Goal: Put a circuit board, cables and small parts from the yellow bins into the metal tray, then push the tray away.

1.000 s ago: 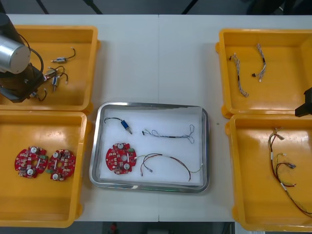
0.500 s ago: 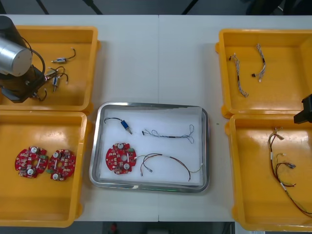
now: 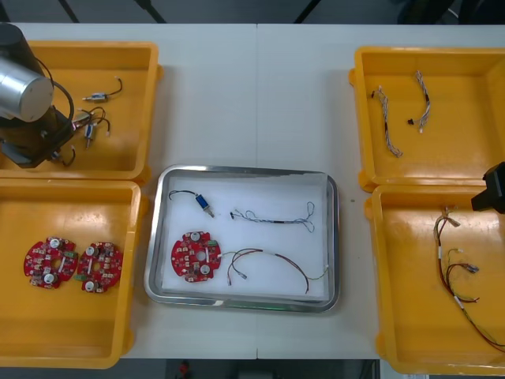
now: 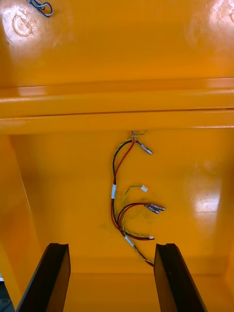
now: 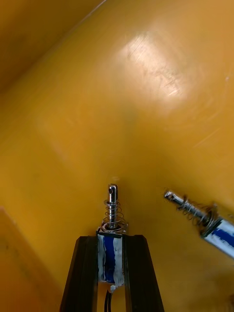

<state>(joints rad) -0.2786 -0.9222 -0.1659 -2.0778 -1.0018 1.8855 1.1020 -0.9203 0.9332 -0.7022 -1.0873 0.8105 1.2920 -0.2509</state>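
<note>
Light table (image 3: 252, 103), dark floor (image 3: 237, 9) beyond its far edge.

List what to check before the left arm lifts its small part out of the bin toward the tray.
1. Left gripper shut on small metal part: ok, clamped between the fingers.
2. Neighbouring small part apart from the held one: ok.
3. Held part's black lead free of other parts: cannot tell.
4. Bare room in metal tray: ok, far right corner free.
5. Right gripper out of the way: ok, open over the near right yellow bin.
</note>
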